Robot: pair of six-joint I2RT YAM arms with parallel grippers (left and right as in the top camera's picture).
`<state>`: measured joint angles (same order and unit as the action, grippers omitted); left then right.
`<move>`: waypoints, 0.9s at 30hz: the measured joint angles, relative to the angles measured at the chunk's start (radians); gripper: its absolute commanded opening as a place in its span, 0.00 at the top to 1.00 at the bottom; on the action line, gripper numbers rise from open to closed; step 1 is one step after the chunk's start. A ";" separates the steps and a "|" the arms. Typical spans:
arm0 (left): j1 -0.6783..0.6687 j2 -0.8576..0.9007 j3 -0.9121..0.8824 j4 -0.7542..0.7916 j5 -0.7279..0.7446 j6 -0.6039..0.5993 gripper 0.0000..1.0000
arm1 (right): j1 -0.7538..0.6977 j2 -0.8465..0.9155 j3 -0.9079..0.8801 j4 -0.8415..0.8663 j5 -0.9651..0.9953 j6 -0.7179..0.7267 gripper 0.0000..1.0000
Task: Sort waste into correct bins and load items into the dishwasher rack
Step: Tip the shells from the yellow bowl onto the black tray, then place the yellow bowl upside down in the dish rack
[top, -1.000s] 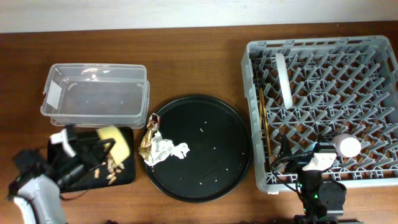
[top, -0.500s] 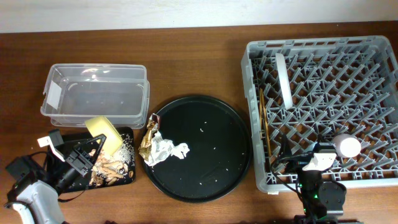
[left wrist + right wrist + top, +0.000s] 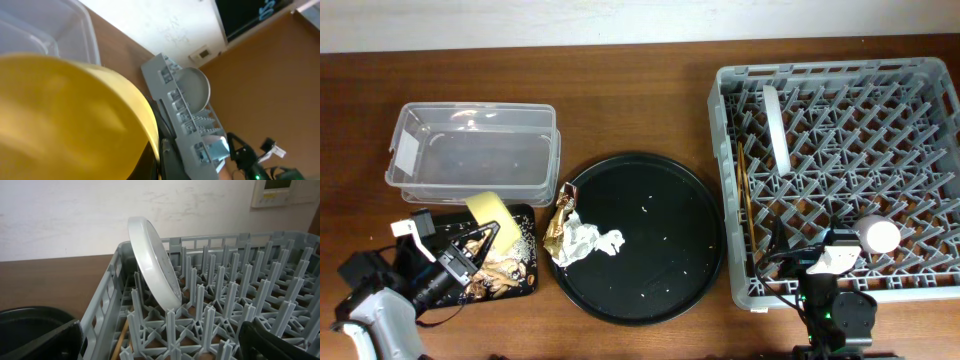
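Observation:
My left gripper is shut on the small yellow bowl and holds it tilted over the shallow black tray. Beige-brown food scraps lie in that tray. The bowl fills the lower left of the left wrist view. The white napkin and gold foil wrapper lie on the round black tray's left side. The grey rack holds the upright pale plate and the chopsticks. My right gripper is open and empty over the rack's front left part, facing the plate.
The clear tub with a white label stands behind the shallow tray. The large round black tray lies between the bins and the rack. A pale pinkish round object sits at the rack's front right.
The left gripper kept the tilted yellow bowl over the shallow black tray. More food scraps now lie in that tray. The right arm has not moved.

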<state>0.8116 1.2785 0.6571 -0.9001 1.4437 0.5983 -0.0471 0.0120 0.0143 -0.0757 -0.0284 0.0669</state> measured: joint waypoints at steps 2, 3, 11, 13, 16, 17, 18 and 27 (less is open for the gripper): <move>-0.014 0.006 -0.002 0.035 0.028 -0.003 1.00 | 0.000 0.000 0.000 0.000 0.000 0.000 0.02; -0.023 0.006 -0.002 0.017 0.040 -0.057 1.00 | 0.000 0.000 0.000 0.000 0.000 0.000 0.02; -0.479 -0.011 0.151 0.090 0.048 -0.065 1.00 | 0.000 -0.001 0.000 0.001 0.000 0.000 0.01; -0.627 -0.016 0.213 0.403 -0.039 -0.270 1.00 | 0.000 -0.001 -0.001 0.001 0.000 0.000 0.02; -0.842 -0.017 0.220 0.871 -0.201 -0.710 1.00 | 0.000 0.000 -0.002 0.002 0.000 0.000 0.02; -0.942 -0.019 0.226 0.965 -0.283 -0.863 1.00 | 0.000 0.000 -0.002 0.002 0.000 0.000 0.02; -0.983 -0.019 0.225 0.980 -0.350 -0.941 1.00 | 0.000 0.000 -0.002 0.002 0.000 0.000 0.02; -1.374 0.656 0.275 2.232 -0.755 -1.769 0.99 | 0.000 0.002 -0.002 0.002 0.000 0.000 0.02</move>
<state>-0.5621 1.9347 0.9325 1.3315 0.6891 -1.1709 -0.0471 0.0135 0.0120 -0.0734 -0.0280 0.0666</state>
